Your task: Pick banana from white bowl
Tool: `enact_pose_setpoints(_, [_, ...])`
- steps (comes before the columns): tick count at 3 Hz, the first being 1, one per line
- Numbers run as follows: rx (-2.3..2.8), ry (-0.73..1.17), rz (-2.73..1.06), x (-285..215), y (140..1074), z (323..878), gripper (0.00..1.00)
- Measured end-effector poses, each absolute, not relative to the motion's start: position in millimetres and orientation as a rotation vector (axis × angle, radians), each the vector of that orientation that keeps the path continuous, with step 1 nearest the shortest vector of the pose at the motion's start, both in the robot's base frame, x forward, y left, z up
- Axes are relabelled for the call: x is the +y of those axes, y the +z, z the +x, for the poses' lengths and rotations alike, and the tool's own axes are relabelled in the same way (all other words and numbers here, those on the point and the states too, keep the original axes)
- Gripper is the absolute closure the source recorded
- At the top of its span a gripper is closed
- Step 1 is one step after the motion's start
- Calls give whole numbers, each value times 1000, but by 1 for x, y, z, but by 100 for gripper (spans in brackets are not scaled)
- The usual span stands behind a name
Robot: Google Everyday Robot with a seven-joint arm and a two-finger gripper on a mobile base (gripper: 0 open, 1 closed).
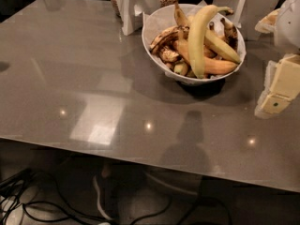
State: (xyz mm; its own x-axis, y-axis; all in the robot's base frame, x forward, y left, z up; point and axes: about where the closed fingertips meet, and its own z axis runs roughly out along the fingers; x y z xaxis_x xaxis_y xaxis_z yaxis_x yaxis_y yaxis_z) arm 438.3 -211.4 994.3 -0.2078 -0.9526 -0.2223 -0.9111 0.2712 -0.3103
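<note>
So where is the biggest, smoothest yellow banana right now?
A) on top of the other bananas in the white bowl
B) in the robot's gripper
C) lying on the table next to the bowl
A: the banana lies curved across the top of the pile inside the white bowl, while the gripper is off to the bowl's right at the edge of the view, apart from it.

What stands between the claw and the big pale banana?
The bowl's right rim and the right side of the pile. The claw hangs to the right of the white bowl, apart from it. The banana lies uncovered on top of the spotted bananas, which crowd beneath and beside it.
</note>
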Motion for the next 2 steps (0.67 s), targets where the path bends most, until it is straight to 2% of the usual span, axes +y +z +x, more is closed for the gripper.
enact_pose_setpoints(2, [2152,-143,-1631,-203,1000,449,0])
